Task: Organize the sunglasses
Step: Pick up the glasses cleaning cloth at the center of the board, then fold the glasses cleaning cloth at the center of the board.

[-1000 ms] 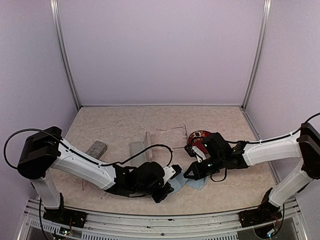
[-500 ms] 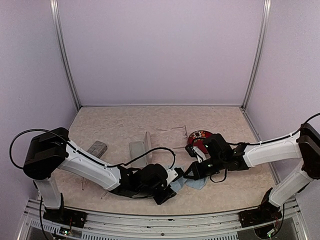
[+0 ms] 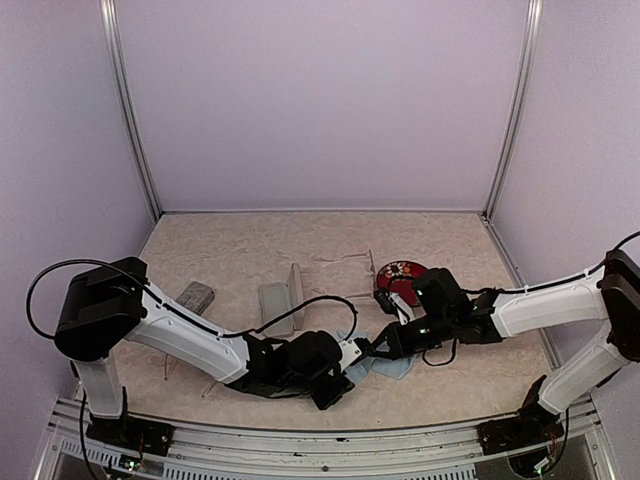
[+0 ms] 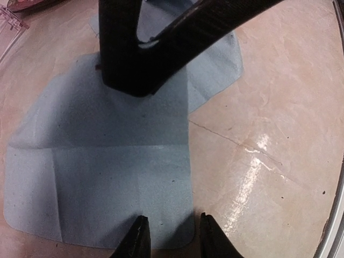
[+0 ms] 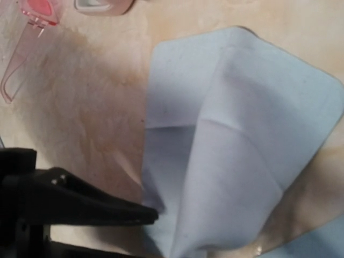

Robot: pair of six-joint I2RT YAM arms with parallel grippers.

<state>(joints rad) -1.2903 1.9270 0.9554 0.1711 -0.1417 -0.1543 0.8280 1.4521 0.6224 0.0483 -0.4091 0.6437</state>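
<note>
A light-blue cloth (image 4: 107,177) lies on the table with one side pulled up into a fold (image 5: 231,161). My right gripper (image 4: 141,70) is shut on that raised side; the cloth hides its fingertips in the right wrist view. My left gripper (image 4: 174,236) is low and open, and its fingertips straddle the cloth's near corner. The red-pink sunglasses (image 5: 37,12) lie just beyond the cloth, one arm (image 5: 15,64) stretched out. Beside them the edge of the pale open case shows. In the top view a round red flowered thing sits behind my right gripper (image 3: 385,345).
A grey case (image 3: 193,296) lies at the left, and a pale open case (image 3: 280,300) stands near the middle. A second patch of blue cloth (image 5: 328,242) shows at the right wrist view's corner. The table's front rail (image 3: 330,430) runs close behind both wrists.
My left arm has slid to the right, bringing its gripper up to the cloth's edge beside the right gripper. The right gripper has stayed shut on the cloth and barely moved.
</note>
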